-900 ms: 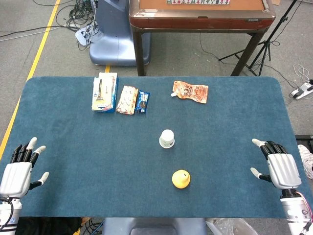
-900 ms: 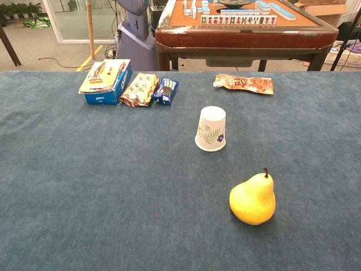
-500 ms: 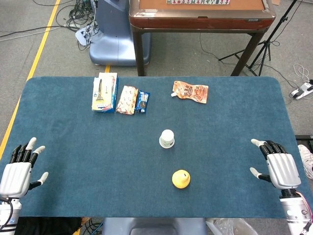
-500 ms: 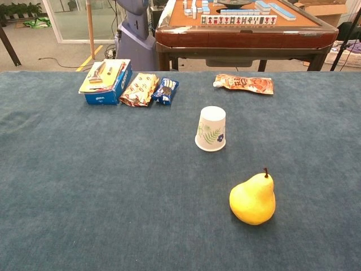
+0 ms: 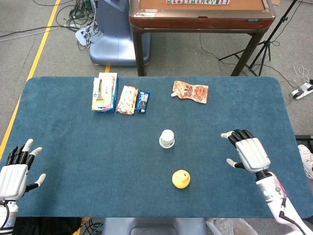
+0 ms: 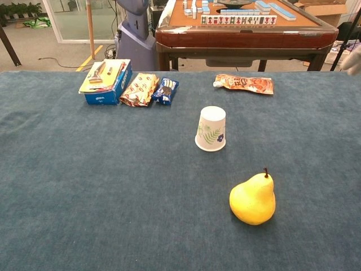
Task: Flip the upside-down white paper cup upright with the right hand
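Blue-felt table (image 5: 73, 142) spans both views. Behind its far edge, a brown mahjong table (image 5: 200, 14) with tiles on top. Right hand (image 5: 250, 152) over the table's right part, back of hand up, fingers spread wide, holding nothing; well apart from the cup, to its right. Left hand (image 5: 14, 171) at the near left corner, fingers apart, also holding nothing. Blue box (image 6: 104, 84) at far left, two snack packets (image 6: 138, 89) just beside it on its right. Orange pouch (image 6: 243, 83) lying flat far centre-right. Yellow pear (image 6: 253, 199) stands stem up, near side of centre. White paper cup (image 6: 211, 129) mid-table, mouth down on the felt, leaf print on its side, between pouch and pear, touching neither.
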Controlling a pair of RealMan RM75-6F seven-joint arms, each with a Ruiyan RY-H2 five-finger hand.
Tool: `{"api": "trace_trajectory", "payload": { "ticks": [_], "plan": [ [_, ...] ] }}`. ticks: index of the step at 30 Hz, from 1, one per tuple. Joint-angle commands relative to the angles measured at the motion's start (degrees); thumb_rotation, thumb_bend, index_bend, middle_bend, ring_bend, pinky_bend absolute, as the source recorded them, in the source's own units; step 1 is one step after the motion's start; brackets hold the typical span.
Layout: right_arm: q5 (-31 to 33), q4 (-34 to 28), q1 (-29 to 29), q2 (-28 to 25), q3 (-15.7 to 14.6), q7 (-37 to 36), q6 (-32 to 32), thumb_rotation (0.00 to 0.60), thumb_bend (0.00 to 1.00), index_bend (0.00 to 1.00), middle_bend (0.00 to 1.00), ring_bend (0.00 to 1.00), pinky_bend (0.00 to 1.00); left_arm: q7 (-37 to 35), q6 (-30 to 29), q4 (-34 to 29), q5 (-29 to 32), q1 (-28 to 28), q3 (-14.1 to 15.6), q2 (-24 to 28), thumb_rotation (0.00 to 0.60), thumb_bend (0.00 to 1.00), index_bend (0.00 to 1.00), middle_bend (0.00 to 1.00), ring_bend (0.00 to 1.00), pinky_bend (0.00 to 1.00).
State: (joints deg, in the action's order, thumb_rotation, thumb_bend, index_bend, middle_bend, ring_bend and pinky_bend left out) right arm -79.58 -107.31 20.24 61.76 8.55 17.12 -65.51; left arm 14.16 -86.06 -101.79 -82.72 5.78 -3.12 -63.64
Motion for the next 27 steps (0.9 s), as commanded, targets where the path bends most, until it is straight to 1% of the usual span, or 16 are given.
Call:
{"api": "trace_trajectory", "payload": {
  "ticks": [1, 6, 11, 18, 27],
  "plan": [
    [4.7, 0.5, 5.8, 2.4, 2.8, 3.3, 6.3, 0.600, 0.15, 0.28, 0.28, 0.19, 0.21, -0.1, -0.1, -0.3, -0.1, -0.2, 0.1, 0.4, 0.600, 0.21, 0.19, 0.00, 0.01, 0.00],
    [11.6, 3.0, 12.6, 6.7, 5.0, 6.4, 12.7, 0.600, 0.15, 0.29, 0.27, 0.18, 0.19, 0.1, -0.7, -1.0, -0.4, -0.5, 0.2, 0.9, 0.600, 0.21, 0.19, 0.00, 0.01, 0.00],
    [17.7, 6.5, 18.2, 11.5, 6.0, 9.6, 16.0, 0.600, 0.15, 0.29, 0.23, 0.15, 0.16, 0.2, -1.0, -1.1, -0.7, -0.8, 0.2, 0.8, 0.600, 0.21, 0.19, 0.00, 0.01, 0.00],
    [24.1, 11.6, 24.8, 16.7, 6.1, 14.0, 18.6, 0.600, 0.15, 0.28, 0.22, 0.14, 0.15, 0.3, -1.0, -1.1, -0.4, -1.0, 0.3, 0.9, 0.600, 0.21, 0.19, 0.00, 0.01, 0.00],
    [32.2, 17.4, 32.1, 22.2, 4.9, 18.7, 20.6, 0.600, 0.15, 0.29, 0.22, 0.13, 0.14, 0.1, -0.8, -0.6, -0.1, -1.3, 0.4, 0.8, 0.600, 0.21, 0.19, 0.00, 0.01, 0.00]
  ]
}}
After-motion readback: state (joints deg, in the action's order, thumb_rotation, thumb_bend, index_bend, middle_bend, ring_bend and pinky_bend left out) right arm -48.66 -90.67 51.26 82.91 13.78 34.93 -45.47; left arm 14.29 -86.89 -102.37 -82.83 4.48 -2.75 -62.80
